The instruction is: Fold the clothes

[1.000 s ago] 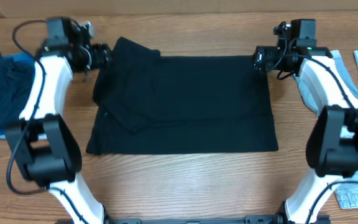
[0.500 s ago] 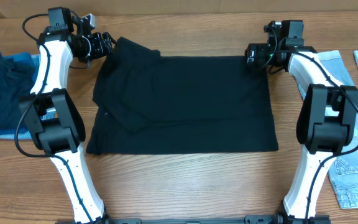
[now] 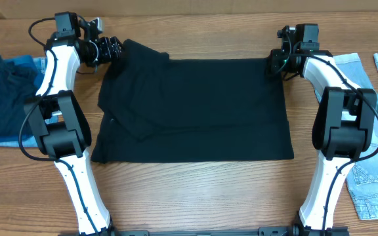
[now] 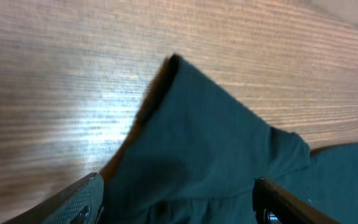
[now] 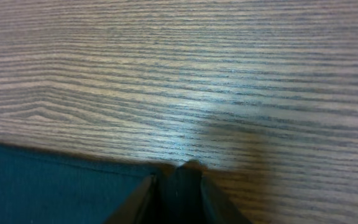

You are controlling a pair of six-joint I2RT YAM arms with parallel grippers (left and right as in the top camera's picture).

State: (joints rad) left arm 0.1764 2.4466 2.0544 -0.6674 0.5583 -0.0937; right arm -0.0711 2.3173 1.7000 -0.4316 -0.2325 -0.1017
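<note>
— Where are your clothes lying?
— The clothes [image 3: 195, 108] are lying spread flat on the middle of the surface [image 3: 195, 196].
— And the arms?
— Your left end effector [image 3: 113, 49] is standing wide at the far-left corner, with the fabric lying below its open jaws. Your right end effector [image 3: 272, 65] is pinching the far-right corner, its jaws sitting narrow on the cloth.

Bright even light from above on my overhead feed, pale glare I saw on the worktop [image 4: 114, 93] in both wrist views, the clothes [image 3: 195, 108] rendered flat black, left wrist picture soft, its foreground was blurred.
</note>
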